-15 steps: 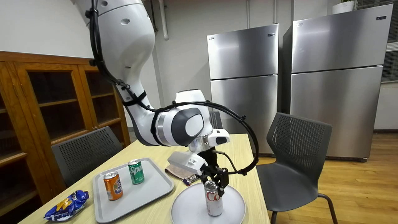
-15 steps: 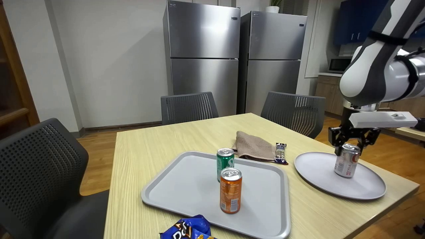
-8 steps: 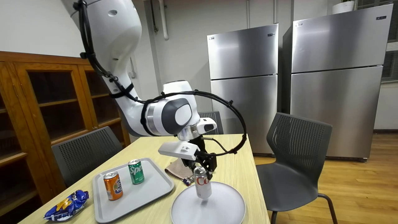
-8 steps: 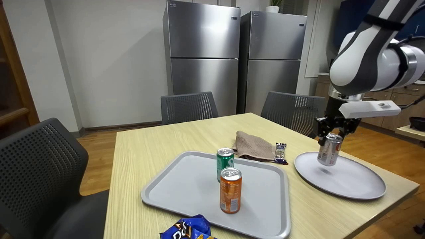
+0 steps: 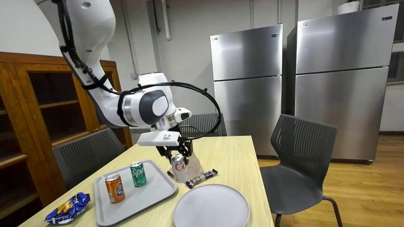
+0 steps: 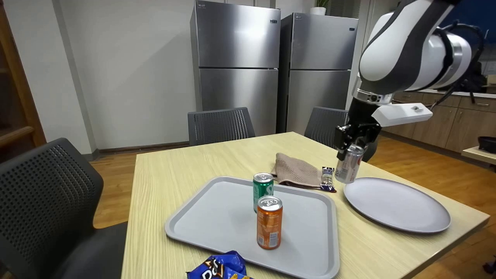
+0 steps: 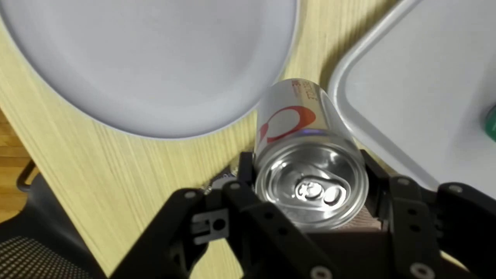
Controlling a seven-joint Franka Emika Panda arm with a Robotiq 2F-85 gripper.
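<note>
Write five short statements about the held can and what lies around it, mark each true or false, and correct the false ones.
1. The claw grips a silver can. True.
2. The silver can stands on the plate. False: it is held in the air by the claw, off the plate.
3. A green can and an orange can stand upright on the tray. True.
4. The blue bag lies inside the tray. False: the blue bag lies on the table, beside the tray.
5. A wrapped bar lies next to a brown cloth. True.
</note>
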